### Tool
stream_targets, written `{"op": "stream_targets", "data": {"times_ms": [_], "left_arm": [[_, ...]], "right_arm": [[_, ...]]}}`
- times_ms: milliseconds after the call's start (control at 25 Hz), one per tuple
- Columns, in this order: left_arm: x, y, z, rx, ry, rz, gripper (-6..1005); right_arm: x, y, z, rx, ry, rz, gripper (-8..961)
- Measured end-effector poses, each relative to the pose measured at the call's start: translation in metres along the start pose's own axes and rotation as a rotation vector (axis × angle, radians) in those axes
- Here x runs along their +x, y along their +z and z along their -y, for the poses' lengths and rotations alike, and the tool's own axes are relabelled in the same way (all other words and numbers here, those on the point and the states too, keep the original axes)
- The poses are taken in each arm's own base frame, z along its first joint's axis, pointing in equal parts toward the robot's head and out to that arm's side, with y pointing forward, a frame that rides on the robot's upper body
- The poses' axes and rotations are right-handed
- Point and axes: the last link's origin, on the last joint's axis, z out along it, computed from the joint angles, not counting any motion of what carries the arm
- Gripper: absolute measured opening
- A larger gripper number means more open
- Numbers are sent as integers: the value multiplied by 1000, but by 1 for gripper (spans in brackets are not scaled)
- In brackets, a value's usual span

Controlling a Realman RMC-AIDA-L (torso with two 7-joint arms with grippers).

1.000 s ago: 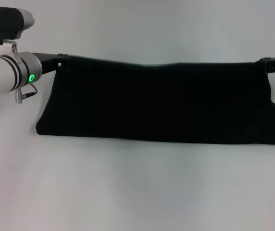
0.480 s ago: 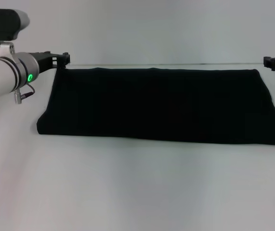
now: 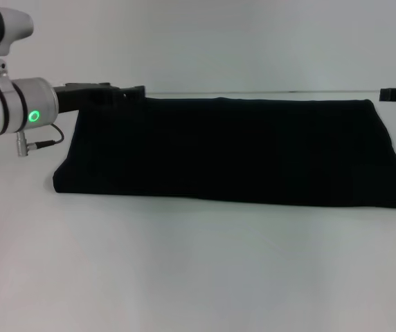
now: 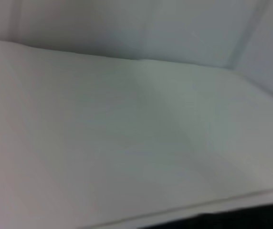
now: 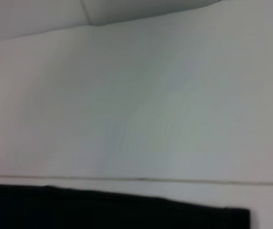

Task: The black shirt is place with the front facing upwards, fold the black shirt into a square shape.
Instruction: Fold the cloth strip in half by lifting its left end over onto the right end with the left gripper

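The black shirt (image 3: pixel 232 149) lies flat on the white table (image 3: pixel 198 270), folded into a long band with only plain black showing. No lettering or label is in view. My left gripper (image 3: pixel 134 90) is open and hovers over the shirt's far left corner, holding nothing. My right gripper (image 3: pixel 395 94) is open just past the shirt's far right corner, apart from the cloth. A strip of the shirt shows at the edge of the left wrist view (image 4: pixel 251 218) and of the right wrist view (image 5: pixel 103 210).
My left forearm (image 3: pixel 4 111), white with a green light, reaches in from the left above the table. A seam in the white table top runs just behind the shirt, and the table goes on beyond it.
Both grippers let go of the shirt's far edge and it dropped flat. My left gripper then moved right over the far left corner. My right gripper drew back to the right.
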Motion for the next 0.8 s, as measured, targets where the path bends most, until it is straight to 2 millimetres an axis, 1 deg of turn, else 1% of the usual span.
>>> {"op": "stream_targets", "data": {"times_ms": [80,120,160,200,240,360,520,680,800], "left_arm": [[0,-8,-5,-66,9,10,770],[0,-12,-8,-99,12,16,787],[-1,-15,-12,-129,14,25,804],[-2,-17,-13,-150,16,31,821],[-4,-21,-15,-173,17,38,838],[-9,-26,-16,-199,22,53,845],[-25,-36,-11,-210,1,81,849],[-45,-47,0,-180,-108,100,849],[-54,-54,9,-153,-195,113,849]], "right_arm": [[4,-8,-1,-45,20,-20,777],[8,-14,-5,-103,42,-39,797],[8,-14,-5,-103,42,-39,818],[10,-17,-9,-141,54,-50,839],[12,-18,-12,-165,61,-57,839],[17,-19,-19,-220,69,-76,838],[22,-14,-27,-248,63,-76,832],[21,-12,-32,-271,65,-37,825],[18,-12,-33,-282,80,-7,825]]}}
